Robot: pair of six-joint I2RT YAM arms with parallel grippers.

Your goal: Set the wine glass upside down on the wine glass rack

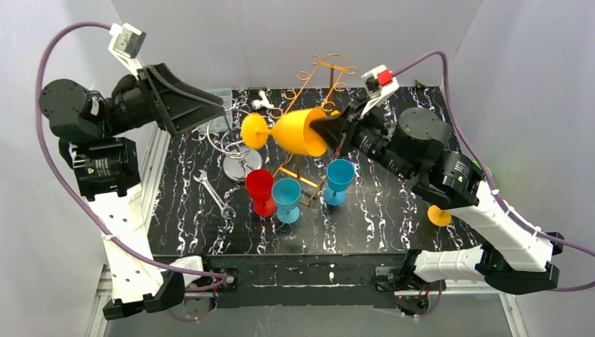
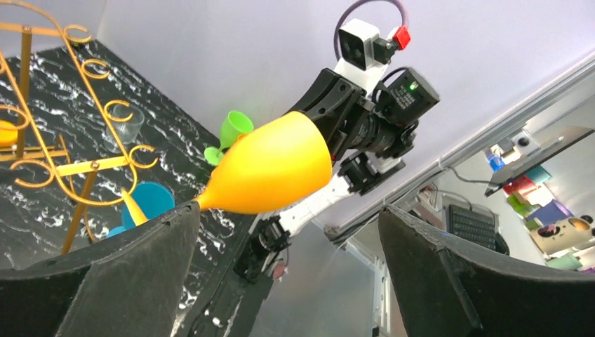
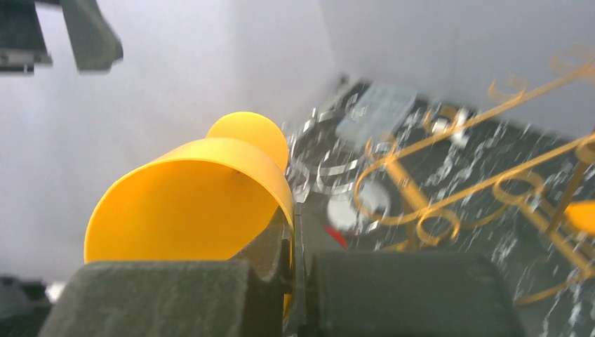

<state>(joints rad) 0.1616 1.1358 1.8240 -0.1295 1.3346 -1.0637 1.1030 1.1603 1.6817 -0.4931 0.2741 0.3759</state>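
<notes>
— What does the wine glass (image 1: 298, 132) look like?
— It is yellow-orange, with a wide cup, a short stem and a round foot.
— Is it standing up?
— No. It is up in the air, tipped on its side. The foot points left and the open mouth points right. The right end effector (image 1: 328, 135) pinches its rim.
— And the wine glass rack (image 2: 26, 70)?
— It is thin gold wire with curly ends. It stands upright on the black desk (image 1: 393, 203). The glass is well clear of its arms. They do not touch.
</notes>
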